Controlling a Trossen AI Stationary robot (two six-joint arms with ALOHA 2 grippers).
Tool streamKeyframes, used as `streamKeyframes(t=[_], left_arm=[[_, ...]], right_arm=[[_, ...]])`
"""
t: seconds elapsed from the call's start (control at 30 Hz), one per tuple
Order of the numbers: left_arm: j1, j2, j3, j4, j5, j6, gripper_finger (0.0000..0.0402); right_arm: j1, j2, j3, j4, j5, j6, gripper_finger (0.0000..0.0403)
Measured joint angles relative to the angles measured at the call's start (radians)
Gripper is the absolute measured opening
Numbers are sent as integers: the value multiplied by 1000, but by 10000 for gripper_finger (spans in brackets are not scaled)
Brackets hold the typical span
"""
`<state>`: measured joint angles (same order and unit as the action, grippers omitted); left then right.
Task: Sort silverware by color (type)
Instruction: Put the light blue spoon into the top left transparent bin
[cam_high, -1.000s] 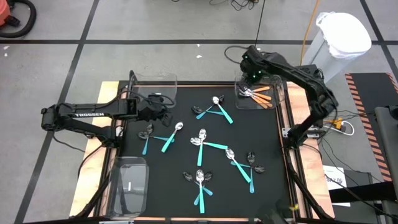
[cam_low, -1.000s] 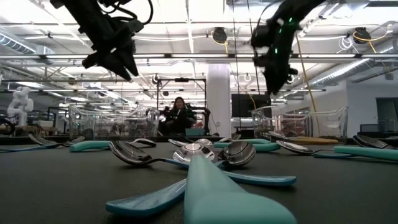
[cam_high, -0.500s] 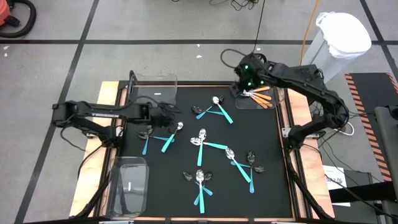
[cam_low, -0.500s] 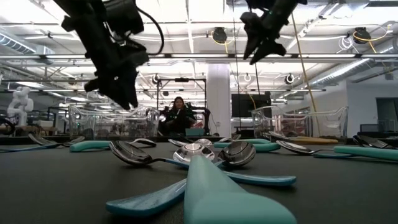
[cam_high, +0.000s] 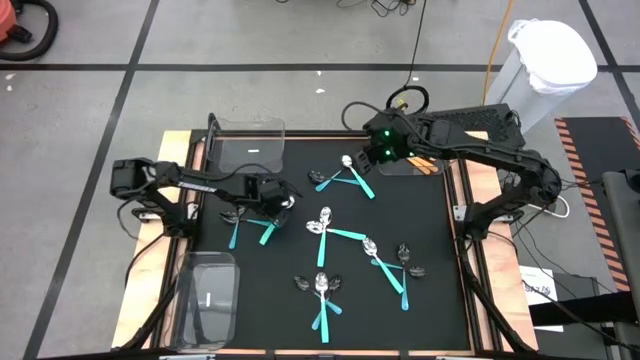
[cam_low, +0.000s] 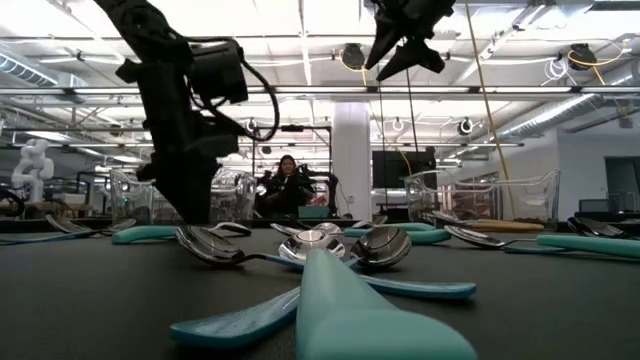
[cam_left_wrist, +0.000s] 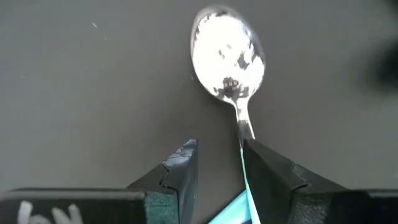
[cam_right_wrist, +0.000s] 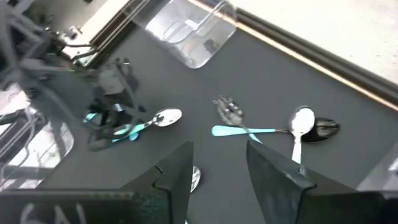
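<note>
The left gripper (cam_left_wrist: 217, 180) is down at the black mat (cam_high: 420, 310), its jaws standing narrowly apart and straddling the neck of a small spoon with a shiny silver bowl and a teal plastic handle (cam_left_wrist: 229, 56). One finger (cam_left_wrist: 273, 177) lies right against the handle while the other stands just clear, so the spoon does not look clamped yet. Coming in low and in line with the handle makes sense: the thin handle lying flat gives the fingers a narrow thing to close across.

This spoon lies on the left part of the mat (cam_high: 272, 222), its long axis aslant, bowl pointing toward the mat's far side and a little right, and handle running toward the near left.

Outward from it, other teal- and blue-handled spoons lie scattered in crossed clusters over the mat. The right gripper (cam_high: 378, 150) hangs in the air above the far right part of the mat, jaws apart and empty, near the clear rectangular plastic bin (cam_high: 445, 150) holding orange-handled pieces (cam_high: 425, 160) (presumably the sorted colour). Two more clear bins (cam_high: 245, 140) sit on the left side.
</note>
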<state>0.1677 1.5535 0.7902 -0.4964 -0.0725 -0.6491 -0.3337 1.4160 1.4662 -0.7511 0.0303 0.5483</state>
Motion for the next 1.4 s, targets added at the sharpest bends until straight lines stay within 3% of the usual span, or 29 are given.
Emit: streamKeyframes(t=[0.4,0.6,0.8,1.0,1.1,1.23,1.4], left_arm=[[0,73,1,178,81,0,129],[1,51,1,183,120,-158,129],[-33,24,3,371,153,-210,157],[-87,101,0,360,14,-218,222],[-84,126,2,356,-6,-266,235],[-85,135,5,355,-36,-285,227],[-91,136,6,276,-116,-262,172]], right_arm=[[65,1,0,-5,52,26,144],[84,0,0,-1,52,43,144],[88,0,0,-4,50,47,144],[87,0,0,-9,48,37,144],[87,-1,0,-11,47,34,144],[87,-1,0,-10,46,11,144],[84,-1,0,-9,47,-9,144]])
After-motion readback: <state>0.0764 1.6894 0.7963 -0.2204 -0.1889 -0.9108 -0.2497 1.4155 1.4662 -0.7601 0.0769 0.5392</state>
